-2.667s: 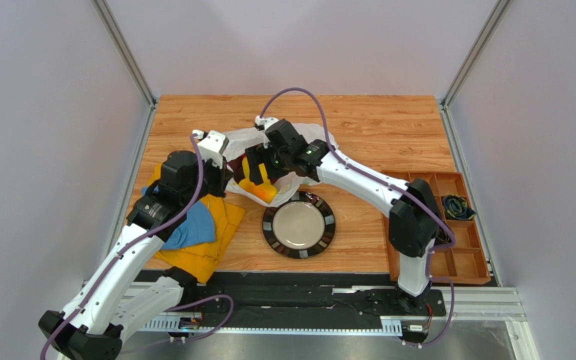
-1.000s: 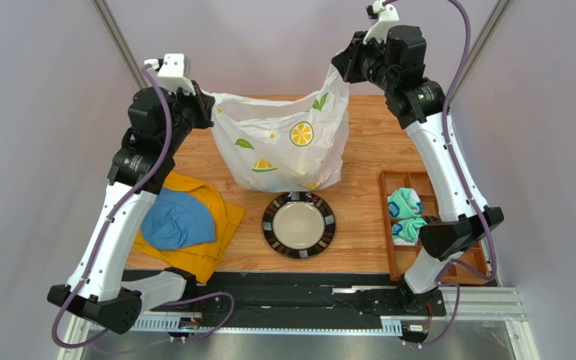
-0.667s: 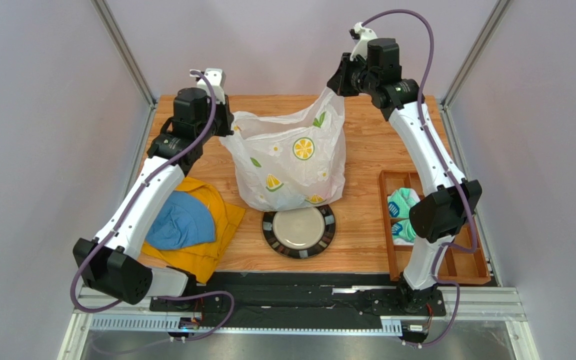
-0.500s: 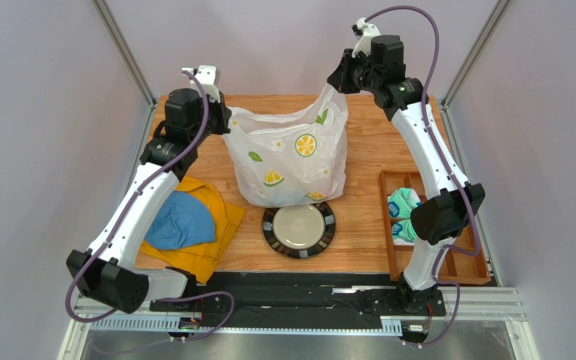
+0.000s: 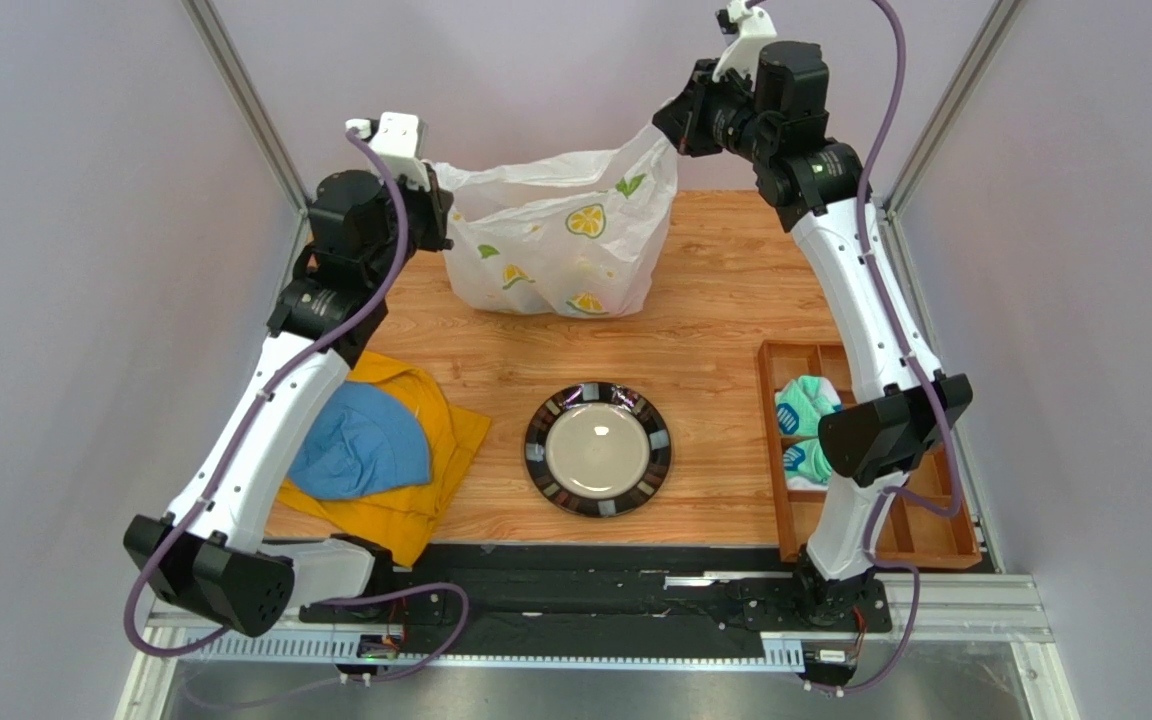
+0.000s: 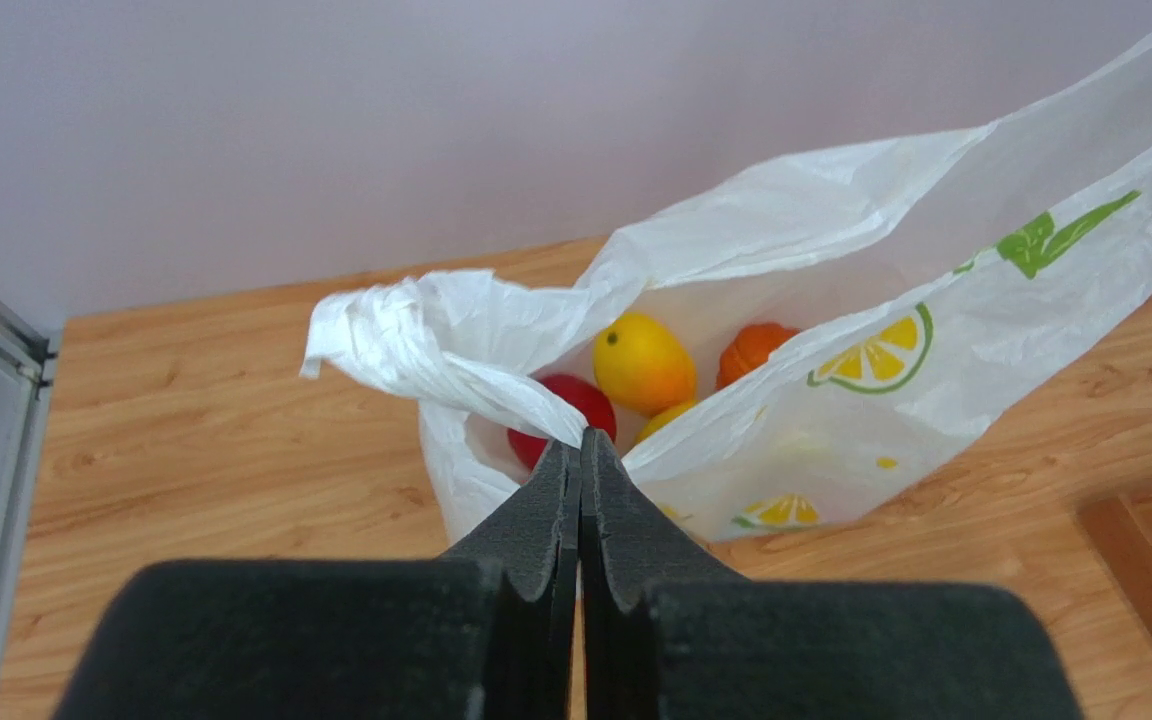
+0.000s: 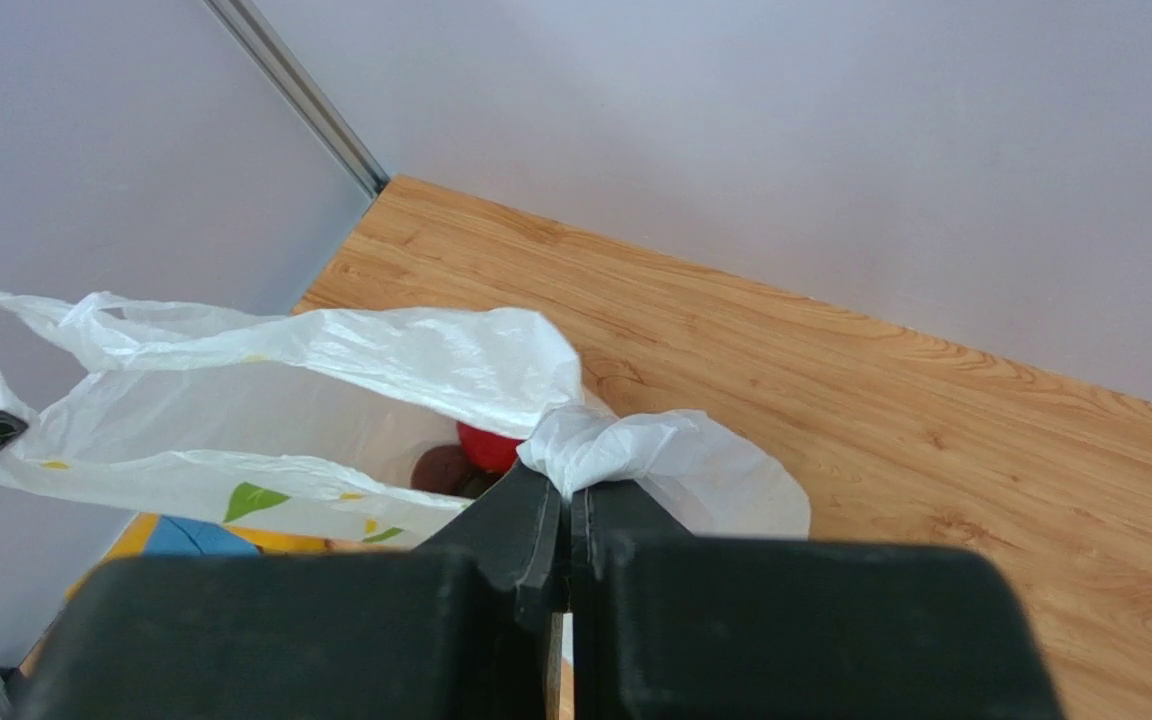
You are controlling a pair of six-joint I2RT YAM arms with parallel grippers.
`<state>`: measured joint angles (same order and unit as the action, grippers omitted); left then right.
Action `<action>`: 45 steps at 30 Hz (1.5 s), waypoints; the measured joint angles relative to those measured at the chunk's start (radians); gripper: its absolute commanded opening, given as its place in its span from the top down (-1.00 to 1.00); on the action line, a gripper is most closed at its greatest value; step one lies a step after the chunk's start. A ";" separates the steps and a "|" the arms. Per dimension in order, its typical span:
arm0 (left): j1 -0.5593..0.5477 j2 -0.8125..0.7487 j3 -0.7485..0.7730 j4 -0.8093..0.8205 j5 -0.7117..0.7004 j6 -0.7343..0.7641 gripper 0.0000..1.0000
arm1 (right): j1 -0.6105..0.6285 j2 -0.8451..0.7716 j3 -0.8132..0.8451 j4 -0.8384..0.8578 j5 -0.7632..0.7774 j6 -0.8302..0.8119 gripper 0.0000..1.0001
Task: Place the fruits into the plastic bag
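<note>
- The plastic bag (image 5: 560, 248) hangs stretched between both grippers over the far middle of the table (image 5: 748, 323), its mouth open upward.
- Inside it, the left wrist view shows a mango (image 6: 642, 363), a red fruit (image 6: 560, 413) and a ribbed orange fruit (image 6: 755, 353); the right wrist view shows a dark round fruit (image 7: 444, 471) too.
- The left gripper (image 6: 582, 450) has its fingers pressed together on the bag's left handle.
- The right gripper (image 7: 567, 488), raised higher, is clamped on the right handle.
- A black plate (image 5: 597, 450) lies near the table's middle, well apart from the bag.
- A blue cloth (image 5: 360, 443) lies on a yellow cloth (image 5: 440, 443) at the near left.
- A wooden tray (image 5: 898, 525) sits at the near right.
</note>
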<state>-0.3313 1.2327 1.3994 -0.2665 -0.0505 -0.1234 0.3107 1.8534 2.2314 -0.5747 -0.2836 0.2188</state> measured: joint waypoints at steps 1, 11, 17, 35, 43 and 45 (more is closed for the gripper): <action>0.000 0.018 0.000 -0.003 -0.002 0.000 1.00 | 0.000 0.007 -0.006 0.002 -0.002 -0.001 0.98; 0.000 0.072 -0.021 -0.035 0.017 0.000 0.50 | -0.005 0.075 -0.138 -0.011 -0.006 -0.006 0.20; 0.000 0.071 -0.020 -0.039 0.047 0.010 -0.89 | -0.006 0.071 -0.141 -0.011 -0.011 -0.010 -0.56; 0.114 -0.079 -0.010 -0.059 0.163 -0.020 -0.93 | -0.007 -0.301 -0.455 0.065 0.057 0.005 -0.72; 0.168 -0.314 -0.159 -0.183 0.125 -0.045 -0.95 | -0.010 -0.710 -0.917 0.139 0.210 0.021 -0.71; 0.169 -0.437 -0.232 -0.223 0.105 -0.041 -0.95 | -0.011 -0.813 -1.027 0.135 0.253 0.022 -0.70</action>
<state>-0.1627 0.7959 1.1679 -0.4896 0.0544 -0.1642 0.3000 1.0409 1.2045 -0.4400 -0.0303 0.2409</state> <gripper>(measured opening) 0.973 0.856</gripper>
